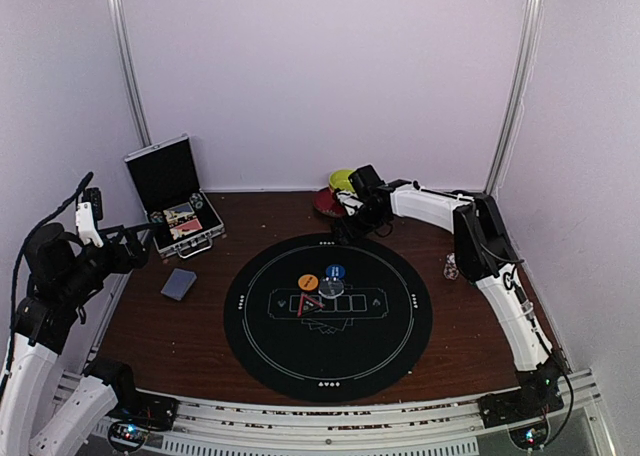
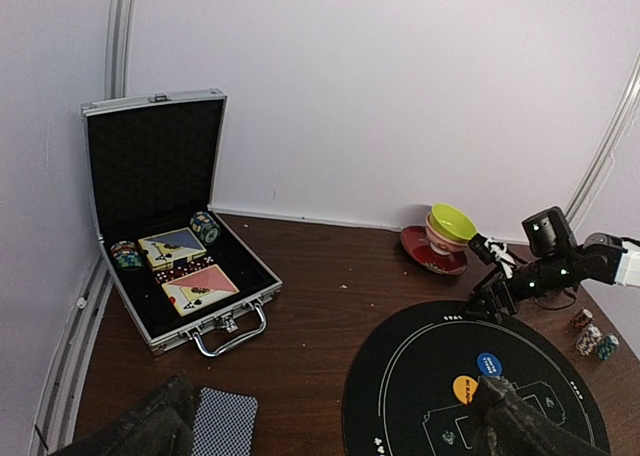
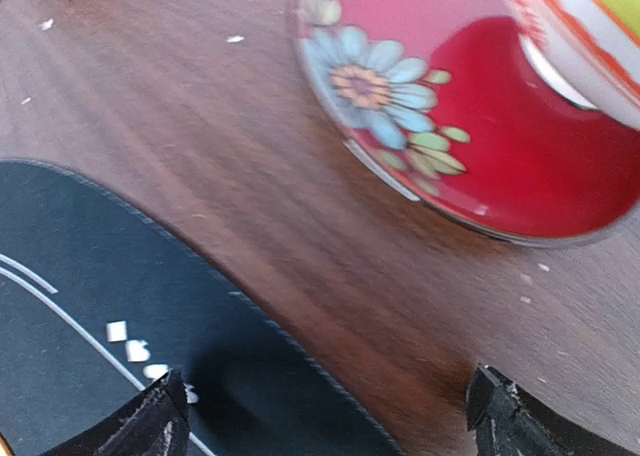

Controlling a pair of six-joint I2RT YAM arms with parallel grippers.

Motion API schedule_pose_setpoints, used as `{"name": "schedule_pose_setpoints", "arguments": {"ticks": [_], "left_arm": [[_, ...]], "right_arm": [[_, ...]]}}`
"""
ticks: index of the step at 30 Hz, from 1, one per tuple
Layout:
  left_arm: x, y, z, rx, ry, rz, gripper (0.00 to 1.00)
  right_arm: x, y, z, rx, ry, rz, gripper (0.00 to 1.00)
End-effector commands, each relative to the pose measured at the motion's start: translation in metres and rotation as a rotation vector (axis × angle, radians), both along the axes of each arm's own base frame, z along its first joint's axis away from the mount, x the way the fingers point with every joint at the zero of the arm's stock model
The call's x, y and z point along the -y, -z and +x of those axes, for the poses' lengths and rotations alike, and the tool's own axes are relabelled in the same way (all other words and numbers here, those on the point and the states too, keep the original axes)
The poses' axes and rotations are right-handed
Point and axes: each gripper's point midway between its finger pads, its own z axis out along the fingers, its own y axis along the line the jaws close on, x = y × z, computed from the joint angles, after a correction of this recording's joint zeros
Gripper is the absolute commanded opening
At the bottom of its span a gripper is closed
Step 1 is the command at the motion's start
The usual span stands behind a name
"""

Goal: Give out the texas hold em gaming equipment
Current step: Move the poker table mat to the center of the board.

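A grey-blue-backed deck of cards (image 1: 179, 284) (image 2: 222, 421) lies on the wood left of the round black mat (image 1: 328, 366). An orange disc (image 1: 307, 281) (image 2: 465, 388) and a blue disc (image 1: 336, 271) (image 2: 488, 363) sit on the mat's middle, with a greyish disc (image 1: 330, 287) beside them. A few striped chips (image 1: 451, 267) (image 2: 592, 336) stand right of the mat. My left gripper (image 1: 140, 244) (image 2: 330, 431) hangs open above the table's left side, the deck near its left finger. My right gripper (image 1: 352, 224) (image 3: 330, 426) is open and empty, low over the mat's far edge (image 3: 150, 306).
An open aluminium case (image 1: 175, 196) (image 2: 230, 306) at the back left holds two card packs and chip stacks (image 2: 205, 226). A yellow-green bowl (image 1: 342, 180) (image 2: 452, 222) on a red flowered saucer (image 3: 440, 96) stands just beyond the right gripper. White walls enclose the table.
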Motion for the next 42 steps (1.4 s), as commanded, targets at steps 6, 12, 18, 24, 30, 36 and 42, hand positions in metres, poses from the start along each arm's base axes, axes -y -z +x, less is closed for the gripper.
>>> {"name": "schedule_pose_setpoints", "arguments": {"ticks": [6,12,18,24,30,36,42], "left_arm": [[-0.004,-0.008,0.003,0.044,-0.018,0.003,0.98],[-0.004,-0.008,0.003,0.046,-0.018,0.003,0.98],[-0.004,-0.008,0.003,0.047,-0.015,0.003,0.98],[-0.004,-0.009,0.002,0.05,-0.016,0.003,0.98],[-0.004,-0.009,0.002,0.051,-0.015,0.003,0.98],[-0.004,-0.01,0.001,0.055,-0.017,0.003,0.98],[-0.004,-0.01,0.001,0.056,-0.017,0.002,0.98]], "right_arm": [[-0.026,0.018,-0.031,-0.118,-0.156,0.084,0.85],[-0.028,0.024,-0.043,-0.162,-0.207,0.089,0.7],[-0.024,0.03,-0.042,-0.157,-0.198,0.057,0.58],[-0.02,0.041,-0.05,-0.15,-0.219,-0.022,0.5],[-0.022,0.047,-0.058,-0.16,-0.248,-0.049,0.4],[-0.02,0.047,-0.053,-0.136,-0.227,-0.072,0.31],[-0.014,0.031,-0.03,-0.045,-0.132,-0.091,0.11]]}}
